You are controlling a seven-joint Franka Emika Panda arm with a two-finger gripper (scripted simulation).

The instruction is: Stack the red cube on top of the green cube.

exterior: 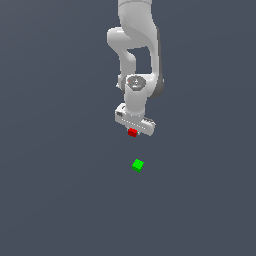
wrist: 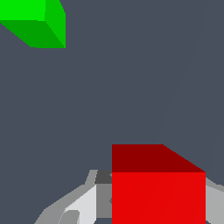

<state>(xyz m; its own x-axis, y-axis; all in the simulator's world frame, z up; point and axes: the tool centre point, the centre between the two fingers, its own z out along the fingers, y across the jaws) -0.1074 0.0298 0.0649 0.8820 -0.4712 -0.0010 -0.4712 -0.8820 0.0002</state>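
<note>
Gripper [exterior: 133, 131] clamped on one red cube [exterior: 132, 132], edges skewed. One green cube [exterior: 138, 165] at its 6 o'clock, apart, also skewed.

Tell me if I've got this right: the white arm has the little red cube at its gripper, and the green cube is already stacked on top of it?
Not quite. The red cube is at the gripper, but the green cube is not on top of it. The exterior view shows it lying by itself on the floor, apart from the red one; the wrist view shows a gap too.
</note>
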